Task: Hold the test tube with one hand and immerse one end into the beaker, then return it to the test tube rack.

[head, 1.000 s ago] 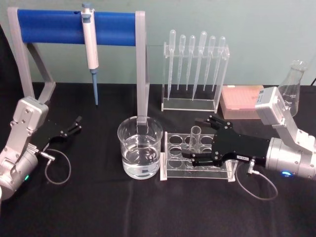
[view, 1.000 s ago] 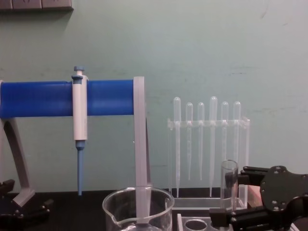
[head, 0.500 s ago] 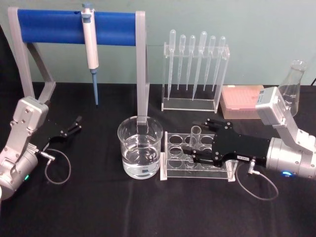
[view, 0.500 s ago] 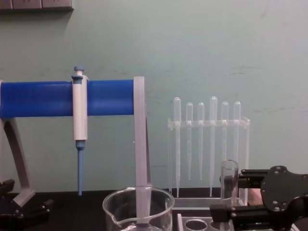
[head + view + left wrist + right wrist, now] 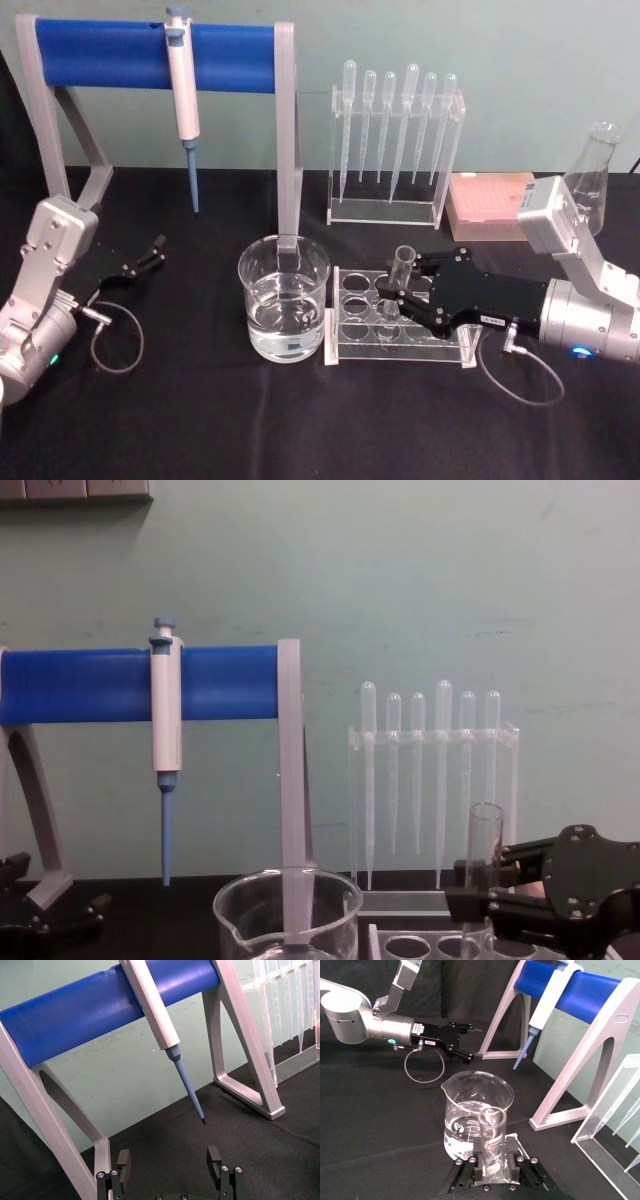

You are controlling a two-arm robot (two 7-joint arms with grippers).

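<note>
While I hold the test tube (image 5: 401,270): my right fingers (image 5: 412,306) are clamped on its middle, one on each side of the glass, right of centre in the head view.
Test tube's long axis: nearly upright in the chest view; in the head view its open mouth leans a little toward the upper right of the frame.
Test tube's lower end: down at the level of the rack (image 5: 440,352); whether it is clear of its hole I cannot tell.
Beaker (image 5: 247,292): to the left of the tube, centre of the head view, just beside the rack's left end, part full of water.
Relation that counts: the beaker's open mouth lies leftward from my right fingers, and the tube points down, so I judge the move needs a lift first, then a sideways carry over the rim.
Nearer arm: mine on the right; it already has the glass.
Left fingers (image 5: 123,1164): apart and holding nothing, low over the black surface at the far left of the head view, well apart from the beaker.
Risk: as I judge it, the tube's end catching the rack or the beaker's rim.
</note>
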